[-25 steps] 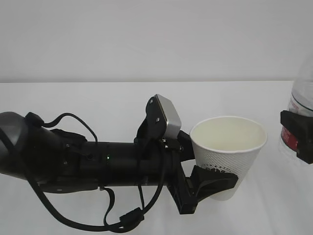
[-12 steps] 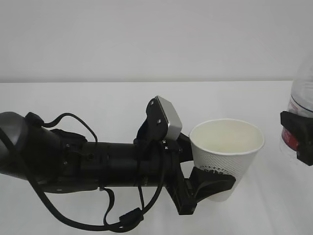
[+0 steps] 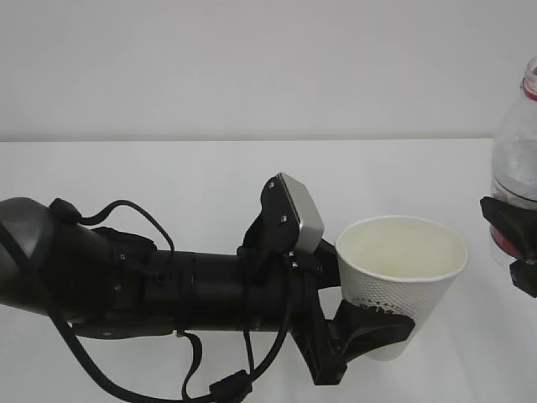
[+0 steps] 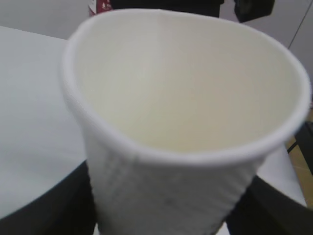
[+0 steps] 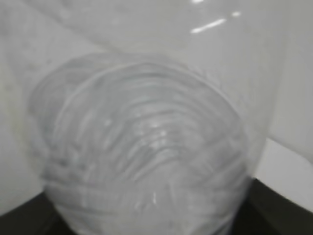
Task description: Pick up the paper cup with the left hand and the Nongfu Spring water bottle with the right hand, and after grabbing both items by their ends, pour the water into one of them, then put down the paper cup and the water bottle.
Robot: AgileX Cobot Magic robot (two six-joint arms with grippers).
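Desk (image 3: 168, 176): a white surface is seen beneath everything.
Left gripper (image 3: 369, 323): the paper cup (image 3: 401, 281) is clasped low on its wall, upright, mouth open.
Right gripper (image 3: 513, 243): right of the cup, the Nongfu Spring water bottle (image 3: 518, 159) is gripped at its red label.

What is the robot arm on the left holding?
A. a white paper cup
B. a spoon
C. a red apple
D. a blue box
A: the left arm's black fingers sit on both sides of a white paper cup, which is open at the top and lifted off the white table.
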